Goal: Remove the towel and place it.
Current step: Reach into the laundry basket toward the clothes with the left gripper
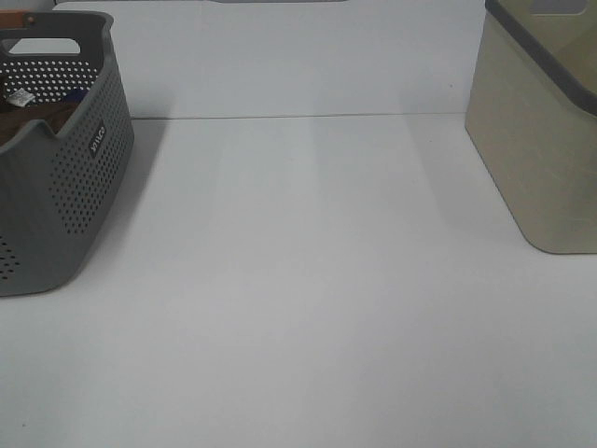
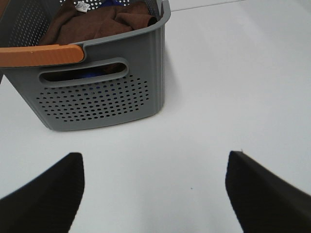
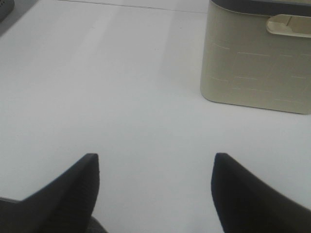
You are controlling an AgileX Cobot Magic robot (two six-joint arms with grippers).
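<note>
One towel [image 2: 97, 24] lies in one grey basket [image 2: 150, 73], one beige bin [image 1: 541, 140] opposite; left hand [image 2: 155, 189], right hand [image 3: 155, 189] spread.

We count 2 containers on 1 white table [image 1: 308, 280]: 1 grey basket [image 1: 65, 187] with perforated walls and 1 beige bin [image 1: 541, 159]. In the grey basket we make out 2 cloths, 1 brown towel [image 2: 97, 24] and 1 blue cloth [image 2: 93, 75]. The blue one is mostly hidden, so we cannot tell whether more lie beneath. The towel shows 1 small white tag [image 2: 81, 6]. The basket carries 1 orange handle [image 2: 39, 55]. We count 2 grippers, 1 left gripper [image 2: 155, 160] and 1 right gripper [image 3: 155, 158], each with 2 dark fingers [image 2: 48, 194], 4 in all.
</note>
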